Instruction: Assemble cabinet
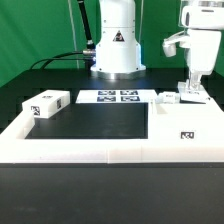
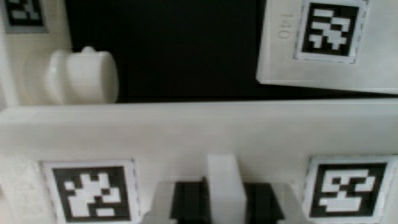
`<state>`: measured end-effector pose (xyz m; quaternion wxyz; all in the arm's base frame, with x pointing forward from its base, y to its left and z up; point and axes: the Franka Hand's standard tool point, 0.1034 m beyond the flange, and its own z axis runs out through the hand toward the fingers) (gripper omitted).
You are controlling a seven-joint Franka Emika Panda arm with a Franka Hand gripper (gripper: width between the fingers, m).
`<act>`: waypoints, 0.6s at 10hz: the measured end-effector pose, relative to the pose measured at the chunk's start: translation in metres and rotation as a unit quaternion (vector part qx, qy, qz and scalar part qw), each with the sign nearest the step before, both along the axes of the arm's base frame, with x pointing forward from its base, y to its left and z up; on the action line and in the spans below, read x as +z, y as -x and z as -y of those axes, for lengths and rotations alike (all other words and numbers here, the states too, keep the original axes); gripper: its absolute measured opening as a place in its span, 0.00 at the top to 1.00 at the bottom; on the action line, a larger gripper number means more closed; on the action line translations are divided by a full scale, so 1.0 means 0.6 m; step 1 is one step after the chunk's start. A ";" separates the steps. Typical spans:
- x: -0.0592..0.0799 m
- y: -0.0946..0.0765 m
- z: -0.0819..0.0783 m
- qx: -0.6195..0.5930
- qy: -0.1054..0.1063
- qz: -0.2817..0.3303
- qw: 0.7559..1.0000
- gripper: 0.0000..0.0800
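Note:
My gripper [image 1: 190,88] is low over the cabinet parts at the exterior view's right. In the wrist view my gripper [image 2: 224,192] has its two dark fingers [image 2: 185,202] pressed on either side of a thin white upright cabinet panel edge [image 2: 222,170]. A tagged white panel [image 2: 107,150] lies just beyond it. A round white knob piece [image 2: 80,75] and another tagged panel [image 2: 320,45] sit farther on. A large flat cabinet panel [image 1: 183,122] with one tag lies in front of the gripper. A small tagged white block [image 1: 47,104] lies at the left.
The marker board [image 1: 108,97] lies in front of the robot base [image 1: 116,50]. A long low white border rail [image 1: 100,150] runs along the front and left of the black mat [image 1: 90,120]. A green backdrop stands behind.

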<state>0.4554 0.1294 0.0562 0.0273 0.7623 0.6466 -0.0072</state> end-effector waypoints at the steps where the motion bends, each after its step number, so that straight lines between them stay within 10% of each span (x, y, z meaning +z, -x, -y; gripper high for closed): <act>1: -0.002 0.000 0.000 0.000 0.000 -0.001 1.000 0.91; 6: -0.007 -0.001 0.003 -0.002 0.003 -0.008 1.000 0.91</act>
